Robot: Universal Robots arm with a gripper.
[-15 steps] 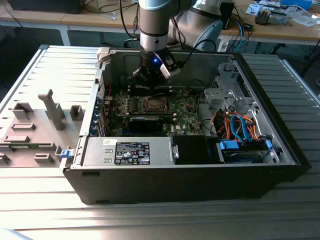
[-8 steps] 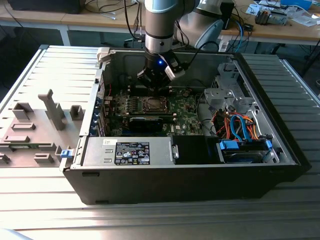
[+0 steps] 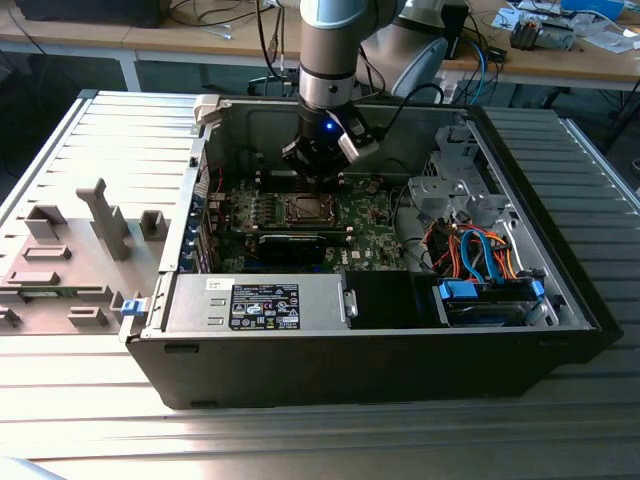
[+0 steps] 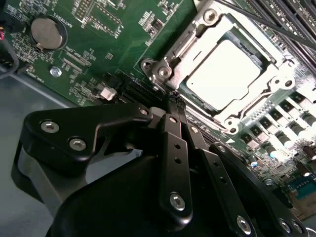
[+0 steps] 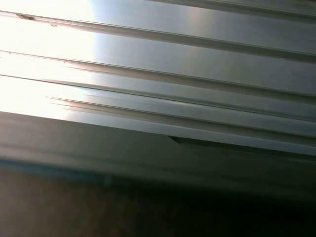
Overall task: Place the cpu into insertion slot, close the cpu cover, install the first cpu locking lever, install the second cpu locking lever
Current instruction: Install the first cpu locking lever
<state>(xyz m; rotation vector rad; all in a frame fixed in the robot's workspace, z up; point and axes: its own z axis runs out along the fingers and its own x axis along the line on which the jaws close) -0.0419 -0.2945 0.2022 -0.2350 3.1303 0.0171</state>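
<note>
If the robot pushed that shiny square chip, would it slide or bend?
The chip probably wouldn't slide: it sits under the metal frame. It looks flat and stiff, so bending seems unlikely. Its smooth face may be slippery for the tool.

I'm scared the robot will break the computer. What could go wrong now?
1. The gripper is right at a corner of the cover. If it slips, it could scrape the little parts on the green board beside it.
2. The cpu lies under the cover. A crooked or hard push there might press on it unevenly and hurt it.
</note>
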